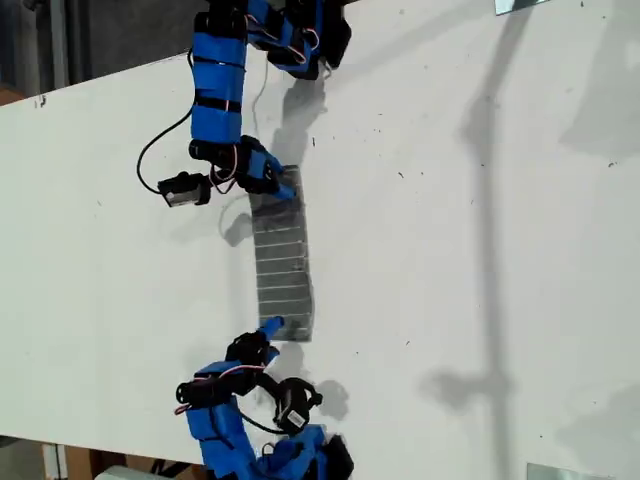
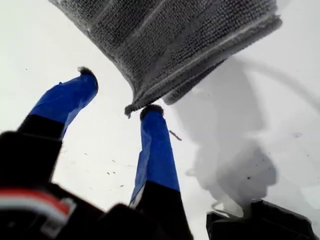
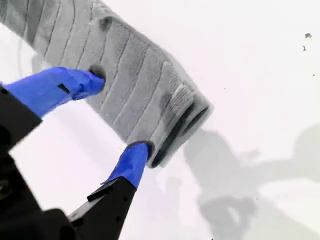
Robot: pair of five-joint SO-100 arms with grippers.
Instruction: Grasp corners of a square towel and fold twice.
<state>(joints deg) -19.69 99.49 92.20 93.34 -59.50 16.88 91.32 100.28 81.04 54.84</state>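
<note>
The grey striped towel [image 1: 282,260] lies on the white table [image 1: 480,250], folded into a narrow strip that runs away from the near edge in the exterior view. My first gripper [image 1: 268,328] [image 2: 119,91] is open at the strip's near end. One fingertip [image 2: 151,111] hovers by a towel [image 2: 170,40] corner [image 2: 131,108]; the other is held apart above the table. My second gripper [image 1: 283,188] [image 3: 117,111] is open at the far end. One of its fingertips [image 3: 95,75] hovers above the towel [image 3: 135,80] and the other [image 3: 139,149] sits by the layered end corner [image 3: 165,150].
The table's far edge [image 1: 100,80] slants across the exterior view's upper left. Each arm's base stands at an edge of the table: one [image 1: 290,30] at the far edge, the other [image 1: 270,450] at the near edge. Black cables [image 1: 160,140] hang beside the far arm.
</note>
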